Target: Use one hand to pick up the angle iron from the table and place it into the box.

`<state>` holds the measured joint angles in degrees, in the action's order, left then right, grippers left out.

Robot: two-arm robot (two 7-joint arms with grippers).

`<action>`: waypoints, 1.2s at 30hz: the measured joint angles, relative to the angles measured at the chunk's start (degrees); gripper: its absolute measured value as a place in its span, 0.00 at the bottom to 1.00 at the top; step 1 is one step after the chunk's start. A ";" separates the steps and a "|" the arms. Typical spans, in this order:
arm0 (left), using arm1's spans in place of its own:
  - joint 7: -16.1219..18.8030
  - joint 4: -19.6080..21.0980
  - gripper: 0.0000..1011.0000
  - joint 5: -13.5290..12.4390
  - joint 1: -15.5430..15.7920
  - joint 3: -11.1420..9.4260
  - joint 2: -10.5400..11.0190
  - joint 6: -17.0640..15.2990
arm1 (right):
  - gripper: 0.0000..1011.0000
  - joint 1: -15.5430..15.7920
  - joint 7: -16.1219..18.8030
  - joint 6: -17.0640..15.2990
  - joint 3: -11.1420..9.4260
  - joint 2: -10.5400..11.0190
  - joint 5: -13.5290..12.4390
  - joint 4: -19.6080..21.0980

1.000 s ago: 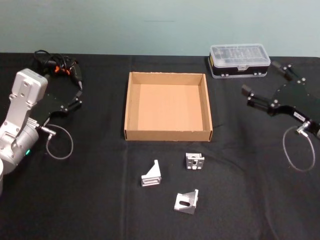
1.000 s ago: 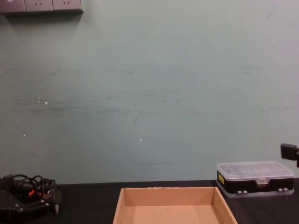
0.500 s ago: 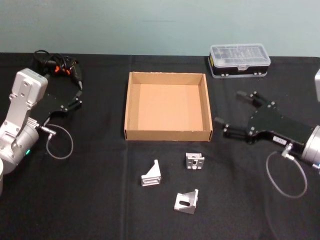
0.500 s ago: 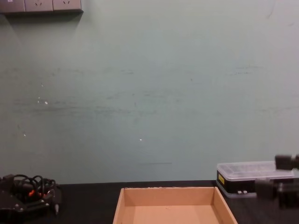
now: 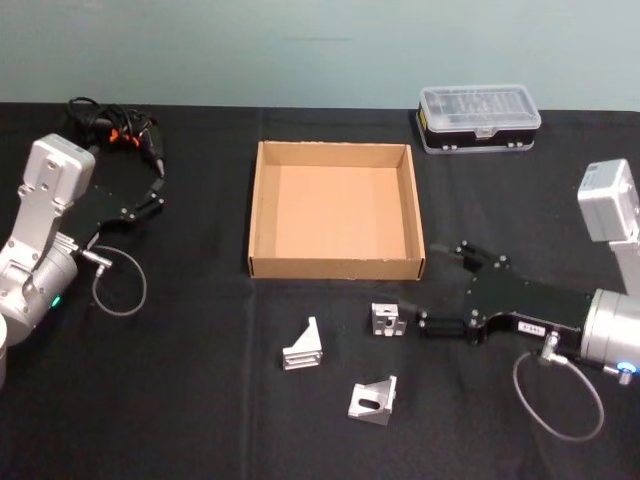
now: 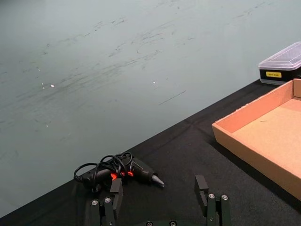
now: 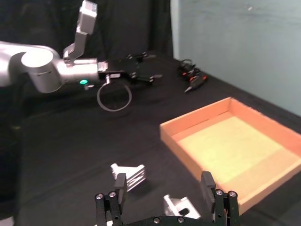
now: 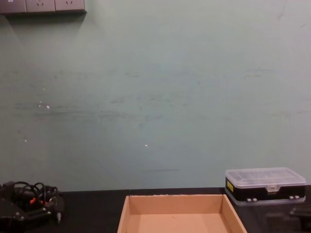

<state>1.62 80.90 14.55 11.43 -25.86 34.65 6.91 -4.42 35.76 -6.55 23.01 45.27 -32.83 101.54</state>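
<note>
Right hand (image 5: 428,284) low, fingers spread beside angle iron (image 5: 388,321); left hand (image 5: 157,190) parked, spread.

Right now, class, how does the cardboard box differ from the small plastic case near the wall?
The box is tan cardboard, lidless and empty; the case is black with a shut clear lid. The box is wider than the case. Both rest flat on the black table.

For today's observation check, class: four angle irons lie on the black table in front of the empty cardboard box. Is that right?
Not four but three. The head view shows the left angle iron, the right angle iron and the nearest angle iron on the black table in front of the empty cardboard box.
</note>
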 joint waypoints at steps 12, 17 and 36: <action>0.00 0.00 0.99 0.00 0.00 0.00 0.00 0.00 | 0.99 -1.80 4.12 -1.79 4.18 1.75 -0.43 0.14; 0.00 0.00 0.99 0.00 0.00 0.00 0.00 0.00 | 0.99 -2.50 4.88 -2.53 5.93 2.21 -0.16 0.32; 0.00 0.00 0.99 0.00 0.00 0.00 0.00 0.00 | 0.99 -4.30 5.01 -5.43 10.96 3.63 4.23 0.76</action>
<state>1.62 80.90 14.55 11.43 -25.86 34.64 6.90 -8.72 40.77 -11.98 33.97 48.90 -28.60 102.29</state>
